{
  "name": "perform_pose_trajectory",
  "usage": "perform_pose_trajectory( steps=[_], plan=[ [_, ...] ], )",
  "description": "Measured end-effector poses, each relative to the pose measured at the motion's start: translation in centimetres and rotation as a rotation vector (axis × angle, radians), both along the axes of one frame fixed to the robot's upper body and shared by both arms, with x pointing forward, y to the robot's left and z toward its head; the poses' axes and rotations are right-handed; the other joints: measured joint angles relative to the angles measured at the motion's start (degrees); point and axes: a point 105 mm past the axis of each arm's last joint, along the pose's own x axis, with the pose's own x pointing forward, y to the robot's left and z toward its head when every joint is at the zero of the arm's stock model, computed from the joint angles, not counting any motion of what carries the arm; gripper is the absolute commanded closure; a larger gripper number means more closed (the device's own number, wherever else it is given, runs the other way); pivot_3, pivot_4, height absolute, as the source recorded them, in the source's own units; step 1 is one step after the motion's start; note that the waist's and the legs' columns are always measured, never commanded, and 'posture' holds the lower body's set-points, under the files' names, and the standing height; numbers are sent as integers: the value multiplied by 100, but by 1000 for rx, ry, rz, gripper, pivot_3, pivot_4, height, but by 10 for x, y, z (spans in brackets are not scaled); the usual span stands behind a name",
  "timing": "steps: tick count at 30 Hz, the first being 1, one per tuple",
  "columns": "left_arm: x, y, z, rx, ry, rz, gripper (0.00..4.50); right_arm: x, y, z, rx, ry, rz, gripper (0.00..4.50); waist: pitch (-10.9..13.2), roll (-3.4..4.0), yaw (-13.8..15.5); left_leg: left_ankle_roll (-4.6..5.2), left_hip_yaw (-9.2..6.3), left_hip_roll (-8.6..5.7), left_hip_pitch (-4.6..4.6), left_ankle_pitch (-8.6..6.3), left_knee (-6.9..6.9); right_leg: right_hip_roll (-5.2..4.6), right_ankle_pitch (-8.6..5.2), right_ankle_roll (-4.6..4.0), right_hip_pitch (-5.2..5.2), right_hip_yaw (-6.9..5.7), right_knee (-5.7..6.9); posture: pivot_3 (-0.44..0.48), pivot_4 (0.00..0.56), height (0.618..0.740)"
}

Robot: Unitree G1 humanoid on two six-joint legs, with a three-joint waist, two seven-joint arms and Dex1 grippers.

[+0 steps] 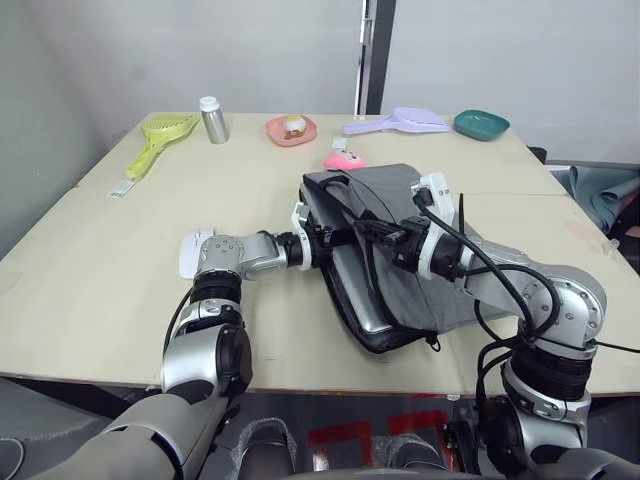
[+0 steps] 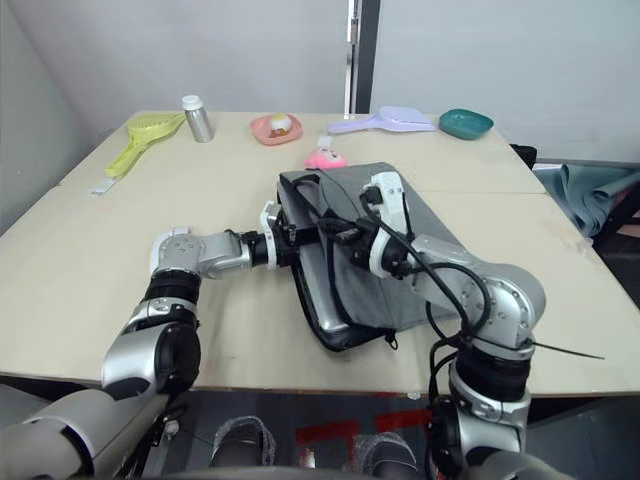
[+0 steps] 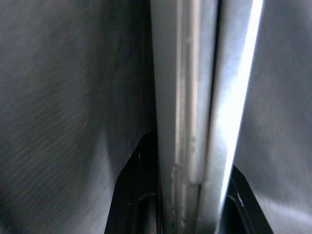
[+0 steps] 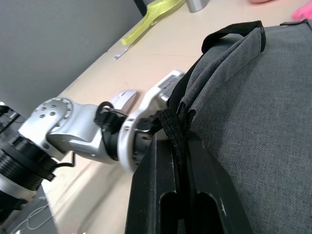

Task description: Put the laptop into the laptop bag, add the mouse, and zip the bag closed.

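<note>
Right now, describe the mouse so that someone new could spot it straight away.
Start at the dark grey laptop bag mid-table, then follow the left arm back to its elbow. The mouse lies flat on the table there: a small white oval, unlike the pink plush toy beyond the bag.

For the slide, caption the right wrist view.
Right tool pinching the laptop bag's zip edge, lifting its flap beside the left arm.

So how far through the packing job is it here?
The laptop lies mostly inside the open laptop bag. The right gripper pinches the bag's black zip edge; the left gripper is at the opening. The mouse sits outside on the table; zipping remains.
</note>
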Motion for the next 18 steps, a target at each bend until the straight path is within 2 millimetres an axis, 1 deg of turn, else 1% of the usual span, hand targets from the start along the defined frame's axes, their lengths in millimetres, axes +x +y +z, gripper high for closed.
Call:
perform_pose_trajectory(
  steps=[5,13,15,18],
  plan=[
    [1,-2,0,35,-30,6,4158,0,0,0,0,2,-3,4468,1,2,0,0,-2,0,-5,0,-6,0,8,14,0,-7,-11,0,150,740],
    [-10,-13,0,93,-70,-69,4158,-1,0,0,-5,3,-2,4468,2,3,13,0,-16,0,-19,0,-7,-2,9,16,0,-38,-23,0,150,740],
    [-11,-13,-1,93,-81,-72,3129,0,0,0,-7,3,-5,4500,2,3,4,-1,-18,0,-18,1,-7,-2,9,16,1,-39,-22,0,150,740],
    [-11,-12,3,86,-100,-70,2076,0,-1,0,-12,2,-6,4500,1,3,-1,-2,-19,0,-17,1,-5,-2,10,16,3,-39,-21,0,150,740]
  ],
)
